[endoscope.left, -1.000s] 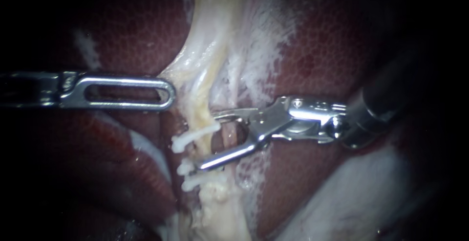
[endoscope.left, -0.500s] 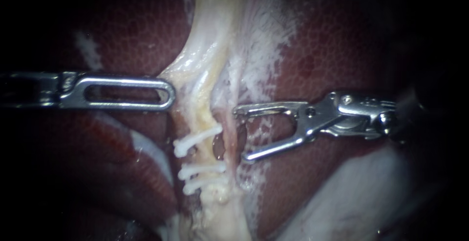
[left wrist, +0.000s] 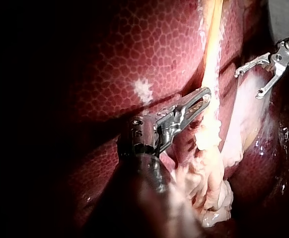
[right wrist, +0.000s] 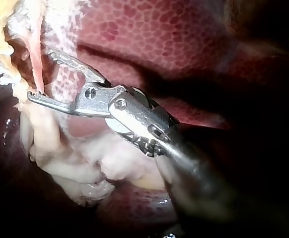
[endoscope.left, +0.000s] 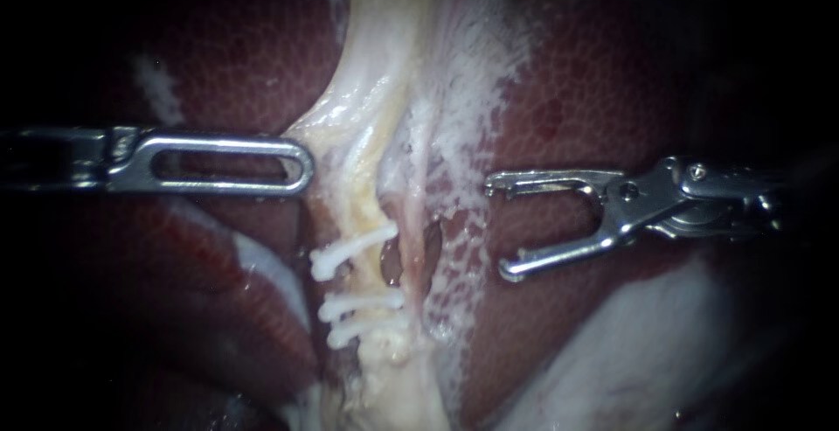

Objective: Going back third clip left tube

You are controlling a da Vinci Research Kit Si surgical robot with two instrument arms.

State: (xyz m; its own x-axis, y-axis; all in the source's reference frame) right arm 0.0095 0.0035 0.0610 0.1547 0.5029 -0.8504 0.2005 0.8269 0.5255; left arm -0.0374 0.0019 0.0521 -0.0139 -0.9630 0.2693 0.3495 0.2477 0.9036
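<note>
Where the endoscope looks down on the field, the dark red, mottled liver fills most of what you see. A broad band of pale, cream-white tissue runs down its middle, and a smooth whitish fold lies at the lower right.

Your left instrument, a steel shaft ending in a slotted, looped jaw, comes in level from the left. Its jaws lie together, and the tip touches the edge of the pale band; in the left wrist view the tip rests against the yellowish strand.

Your right instrument, with two thin steel jaws, sits over the liver to the right of the band. The jaws are spread wide, nothing is gripped between them, and they are clear of the clips.

The yellowish left tube runs down the band, just left of a pinker strand. Three white clips cross it: one is tilted, higher up, and two lie close together below it. All three sit between your two instruments, nearer the left one.
</note>
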